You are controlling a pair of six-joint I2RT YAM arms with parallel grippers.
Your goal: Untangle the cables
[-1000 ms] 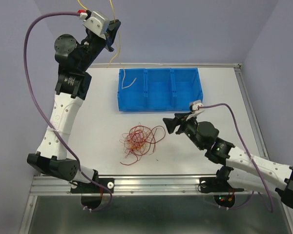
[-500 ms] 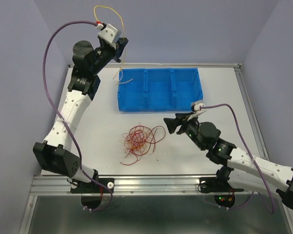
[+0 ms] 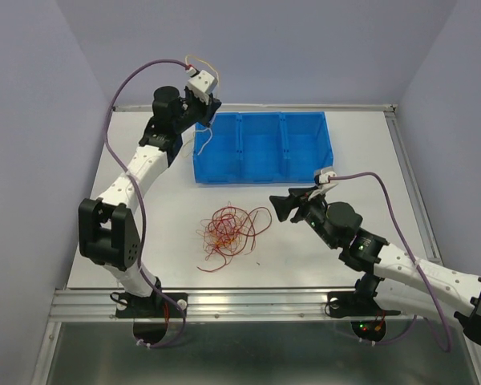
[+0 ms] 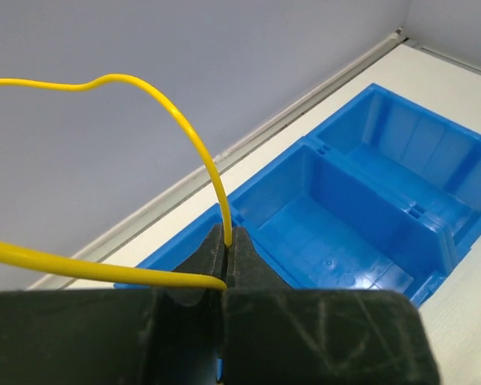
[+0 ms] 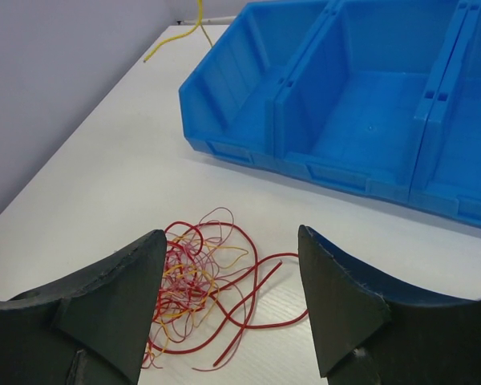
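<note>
White surface (image 3: 168, 241), lilac walls (image 3: 305, 48), blue bin (image 3: 248, 175).
Left jaws, pinching yellow cable (image 4: 224, 216), have dropped to the bin; right jaws gape.

White surface (image 3: 168, 233) edged in metal trim, closed in on three sides by plain pale lilac walls (image 3: 305, 48), evenly lit, aluminium rail (image 3: 248, 301) along the near edge.

Clamped between the closed tips of the left gripper (image 4: 227, 253): a yellow wire (image 4: 194, 136). Climbs straight up from the pincer, then arcs over and off to its left. Leaves the tips again as a 2nd run, level with them, also leftward. Beyond the pincer and to its right: a blue bin (image 4: 268, 180) with 2 compartments in plain sight, on a white table (image 4: 457, 72), against a grey wall (image 4: 184, 48).
</note>
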